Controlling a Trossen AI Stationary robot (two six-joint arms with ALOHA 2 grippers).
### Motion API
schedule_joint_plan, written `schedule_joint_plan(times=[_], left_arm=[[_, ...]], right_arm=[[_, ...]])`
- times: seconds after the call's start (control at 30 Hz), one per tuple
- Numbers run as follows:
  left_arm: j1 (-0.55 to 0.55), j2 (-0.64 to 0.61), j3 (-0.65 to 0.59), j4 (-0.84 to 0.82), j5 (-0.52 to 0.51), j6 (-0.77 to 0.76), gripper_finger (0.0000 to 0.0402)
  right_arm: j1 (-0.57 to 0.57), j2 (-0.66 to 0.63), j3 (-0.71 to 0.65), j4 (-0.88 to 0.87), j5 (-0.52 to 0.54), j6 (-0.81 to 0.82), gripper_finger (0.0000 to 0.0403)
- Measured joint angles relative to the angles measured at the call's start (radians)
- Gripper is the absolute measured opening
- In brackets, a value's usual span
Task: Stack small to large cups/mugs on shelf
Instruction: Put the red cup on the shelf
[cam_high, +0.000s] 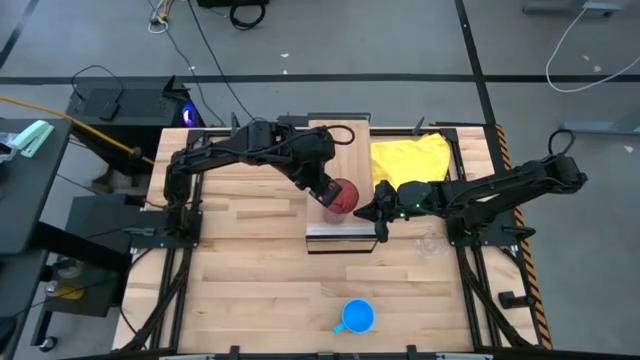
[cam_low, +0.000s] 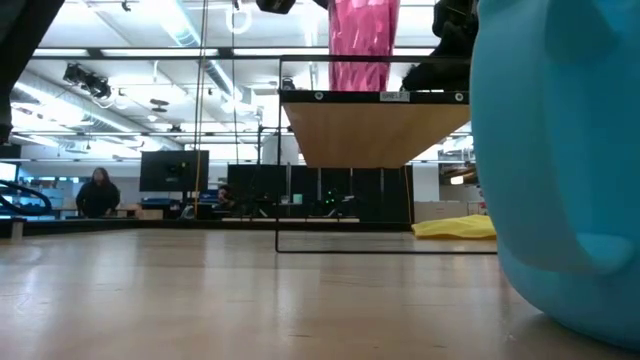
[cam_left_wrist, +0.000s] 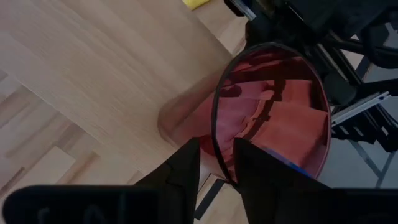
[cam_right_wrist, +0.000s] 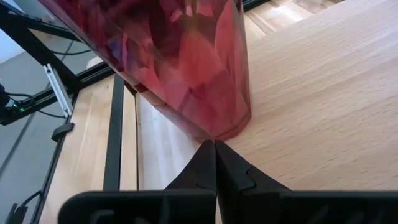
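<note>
Three vessels belong to this job, and the one in hand is the red tumbler (cam_high: 341, 196), standing upright on the shelf (cam_high: 340, 238) at the centre of the high view, near the shelf's lower end. The left claw (cam_high: 329, 194) reaches it from the upper left; in the left wrist view its two fingers (cam_left_wrist: 184, 168) straddle the tumbler's rim, one inside and one outside, with a gap showing, so they stand apart rather than pinching the wall. The right claw (cam_high: 380, 214), fingers pressed together, points at the tumbler's foot from the right, its tip just at the base in the right wrist view. The tumbler looks like thin, faceted plastic: light, stiff, tall and probably easy to tip, its glossy wall likely slippery, so a rim pinch seems the surest hold. The blue mug (cam_high: 357, 317) sits low in the frame on the table; it looks sturdier, with a handle.
</note>
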Motion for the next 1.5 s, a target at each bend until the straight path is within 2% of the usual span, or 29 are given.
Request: schedule_joint_plan(times=[0.5, 0.9, 1.03, 1.1, 1.17, 1.3, 1.37, 1.5], left_arm=[[0.025, -0.002, 0.000, 0.009, 0.002, 0.024, 0.0133], [0.057, -0.053, 0.002, -0.005, 0.010, 0.026, 0.0148], [0.078, -0.089, 0.002, -0.124, -0.022, 0.041, 0.0141], [0.077, -0.105, 0.001, -0.227, -0.095, 0.027, 0.0137], [0.057, -0.138, -0.045, -0.186, -0.164, 0.031, 0.0133], [-0.004, -0.179, -0.137, -0.197, -0.201, 0.022, 0.0123], [-0.033, -0.194, -0.238, -0.198, -0.260, 0.002, 0.0118], [-0.071, -0.249, -0.434, -0.081, -0.282, -0.051, 0.0109]], right_arm=[[0.000, 0.000, 0.000, -0.010, -0.002, 0.000, 0.0000], [0.000, 0.000, 0.000, -0.022, -0.002, 0.012, 0.0000], [0.000, -0.001, 0.000, -0.027, -0.002, 0.019, 0.0000], [0.000, -0.005, -0.001, -0.036, -0.002, 0.021, 0.0000], [0.000, -0.016, -0.001, -0.046, -0.003, 0.026, 0.0000], [0.000, -0.047, -0.001, -0.074, 0.008, 0.036, 0.0000], [0.000, -0.064, 0.000, -0.072, 0.025, 0.041, 0.0000], [0.000, -0.100, -0.001, -0.106, 0.039, 0.042, 0.0000]])
